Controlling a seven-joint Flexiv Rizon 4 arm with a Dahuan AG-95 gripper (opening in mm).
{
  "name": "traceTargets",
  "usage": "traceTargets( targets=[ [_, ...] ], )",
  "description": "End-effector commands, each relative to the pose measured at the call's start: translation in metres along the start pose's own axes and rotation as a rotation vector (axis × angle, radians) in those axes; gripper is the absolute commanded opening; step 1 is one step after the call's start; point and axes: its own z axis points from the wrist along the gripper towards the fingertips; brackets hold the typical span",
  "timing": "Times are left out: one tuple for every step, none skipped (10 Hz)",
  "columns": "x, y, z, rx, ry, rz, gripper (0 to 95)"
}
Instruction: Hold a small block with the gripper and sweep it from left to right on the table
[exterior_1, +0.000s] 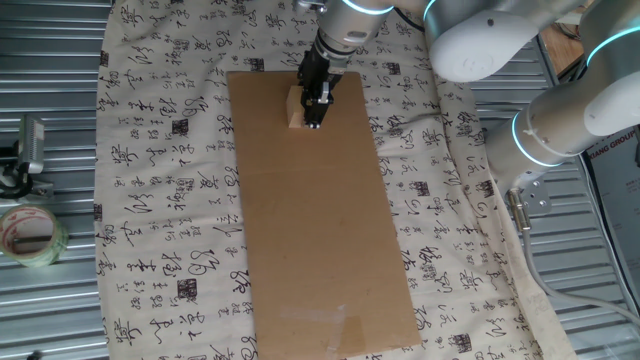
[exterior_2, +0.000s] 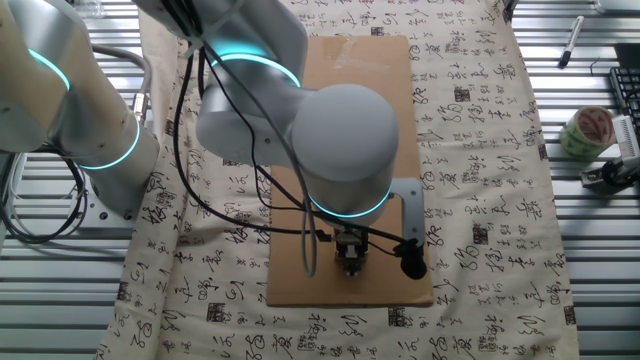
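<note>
A: Tan small block (exterior_1: 295, 108) sits on the cardboard sheet (exterior_1: 320, 230) near its 12 o'clock end, touching the gripper (exterior_1: 316, 120) at its 9 o'clock side.
B: Pinched?
A: You can't tell; fingers look close together, block beside them rather than between. Other fixed view hides the block under the wrist.
B: Sweep path?
A: Your call: the sheet's long axis runs 12 to 6 on the table (exterior_1: 150, 200).

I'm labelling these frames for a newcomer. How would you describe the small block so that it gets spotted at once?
Find the long brown cardboard sheet lying on the calligraphy-printed cloth. At the end of the sheet nearest the arm, the black gripper comes down; the small block sits against it. It is a pale tan cube, lighter than the cardboard.
</note>
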Motion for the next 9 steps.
traceTargets(
  targets=[
    [0.0007,-0.0004,0.001,0.0,-0.001,-0.002,76.0],
    [0.0009,-0.0005,0.0016,0.001,-0.002,-0.001,76.0],
    [0.0011,-0.0005,0.0019,0.001,-0.002,-0.002,76.0],
    [0.0011,-0.0005,0.0019,0.001,-0.003,-0.002,76.0],
    [0.0012,-0.0005,0.0019,0.002,-0.002,-0.003,76.0],
    [0.0012,-0.0005,0.0019,0.002,-0.001,-0.004,57.0],
    [0.0013,-0.0005,0.0019,0.002,-0.002,-0.004,57.0],
    [0.0013,-0.0005,0.0019,0.002,-0.002,-0.004,57.0],
    [0.0014,-0.0005,0.002,0.002,-0.001,-0.003,57.0]
  ],
)
